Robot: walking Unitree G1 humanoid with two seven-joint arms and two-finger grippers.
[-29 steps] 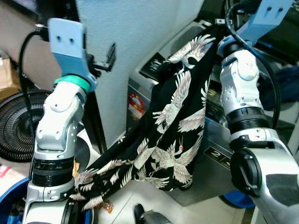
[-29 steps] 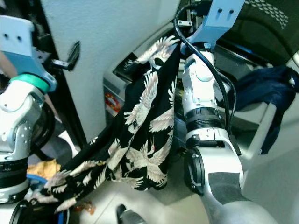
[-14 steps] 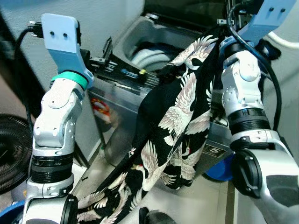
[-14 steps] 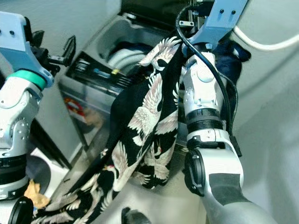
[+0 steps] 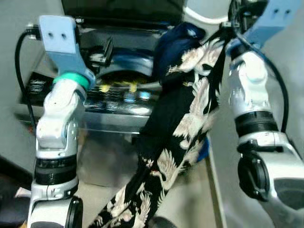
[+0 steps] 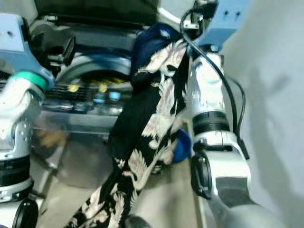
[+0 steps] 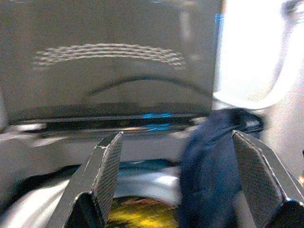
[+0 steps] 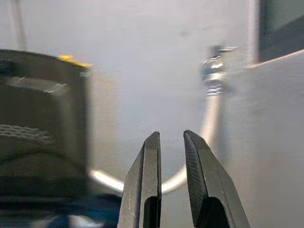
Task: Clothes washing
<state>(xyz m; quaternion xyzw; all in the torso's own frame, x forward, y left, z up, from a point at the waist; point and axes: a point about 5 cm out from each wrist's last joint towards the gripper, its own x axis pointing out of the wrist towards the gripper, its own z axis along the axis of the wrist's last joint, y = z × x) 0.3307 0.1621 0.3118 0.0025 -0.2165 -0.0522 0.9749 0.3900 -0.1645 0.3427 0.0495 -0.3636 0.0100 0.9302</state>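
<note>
You are seeing the black crane-print garment (image 5: 175, 137) hanging from your raised right gripper (image 8: 171, 185), its fingers nearly pressed together. Your left gripper (image 7: 190, 180) is spreading wide over the open grey top-loading washing machine (image 5: 118, 107), beside a dark blue cloth (image 5: 173, 40).

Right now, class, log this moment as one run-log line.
stage: loading | right end effector: raised, garment draped | left end effector: open, over washer

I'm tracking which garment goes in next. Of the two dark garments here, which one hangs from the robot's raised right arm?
The black garment with white cranes: it hangs from the right arm down toward the floor. The plain navy garment lies bunched on the washing machine rim instead.
</note>
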